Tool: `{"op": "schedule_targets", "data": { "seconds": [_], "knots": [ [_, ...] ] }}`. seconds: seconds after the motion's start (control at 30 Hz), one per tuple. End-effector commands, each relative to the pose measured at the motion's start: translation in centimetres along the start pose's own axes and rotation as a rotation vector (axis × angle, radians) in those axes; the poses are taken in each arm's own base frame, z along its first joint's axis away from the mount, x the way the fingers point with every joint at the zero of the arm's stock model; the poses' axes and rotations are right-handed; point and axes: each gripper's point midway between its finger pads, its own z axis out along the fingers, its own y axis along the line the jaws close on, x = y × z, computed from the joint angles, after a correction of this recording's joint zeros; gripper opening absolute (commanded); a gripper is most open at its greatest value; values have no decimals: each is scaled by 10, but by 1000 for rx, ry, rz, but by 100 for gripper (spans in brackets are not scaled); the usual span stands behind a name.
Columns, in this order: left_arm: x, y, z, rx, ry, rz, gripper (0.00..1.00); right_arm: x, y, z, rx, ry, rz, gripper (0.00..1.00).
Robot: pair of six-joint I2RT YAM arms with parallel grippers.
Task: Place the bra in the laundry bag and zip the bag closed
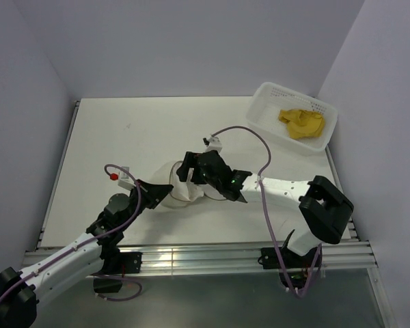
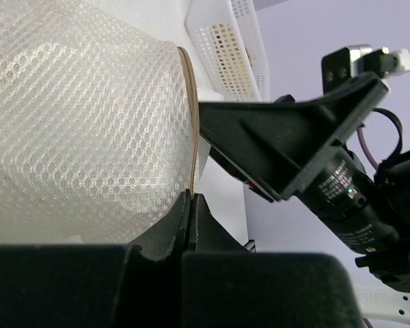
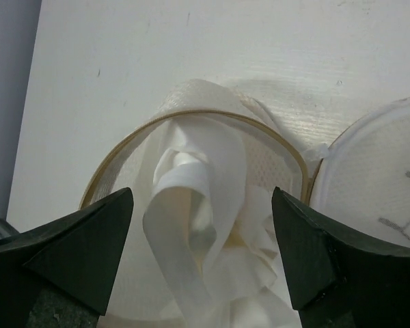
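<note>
Late stage: your left fingers (image 2: 215,229) are clamped on the rim of the bag (image 1: 180,188) and your right fingers (image 3: 82,246) stand apart over its open mouth, while the white bra lies in the bag, so zipping remains.

1 white perforated basket (image 1: 270,102) sits on the white table (image 1: 123,137), well beyond the right gripper (image 1: 208,183), off to its right.

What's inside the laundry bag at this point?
The white bra's loose folds show through the open bag mouth; they cover the bottom, so that is unseen. No yellow is visible inside: the yellow cloth lies in the basket at the far right.
</note>
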Motion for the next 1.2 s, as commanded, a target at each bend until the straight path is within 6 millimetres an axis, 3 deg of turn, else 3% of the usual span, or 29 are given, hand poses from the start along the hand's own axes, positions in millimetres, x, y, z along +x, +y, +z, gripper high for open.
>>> {"op": "schedule_targets", "data": {
  "seconds": [0.0, 0.17, 0.23, 0.27, 0.3, 0.43, 0.5, 0.57, 0.77, 1.13, 1.17],
  "knots": [
    [-7, -5, -1, 15, -36, -4, 0, -2, -10, -19, -5, 28, -72, 89],
    [-11, -2, -2, 2, -60, 13, 0, -9, -30, -41, 26, 25, -113, 90],
    [-11, -3, -2, 5, -61, 22, 0, -25, -39, -48, 57, -28, -113, 89],
    [-10, -4, -2, 9, -54, 25, 0, -20, -53, -50, 94, -15, -119, 88],
    [-10, -5, -2, 15, -52, 26, 0, -29, -68, -50, 129, -34, -104, 86],
    [-10, -10, -2, 30, -45, 43, 0, -34, -128, -56, 298, -40, -91, 59],
    [-11, -11, -2, 33, -46, 49, 0, -29, -149, -61, 353, -23, -101, 46],
    [-10, -13, -1, 36, -43, 57, 0, -24, -166, -62, 408, -4, -106, 44],
    [-7, -14, 0, 45, -25, 68, 0, -6, -195, -56, 500, 50, -85, 41],
    [-6, -14, -1, 58, -21, 81, 0, 17, -215, -32, 501, 152, -28, 36],
    [-5, -13, -1, 54, -19, 83, 0, 19, -216, -30, 500, 159, -25, 30]
  ]
}}
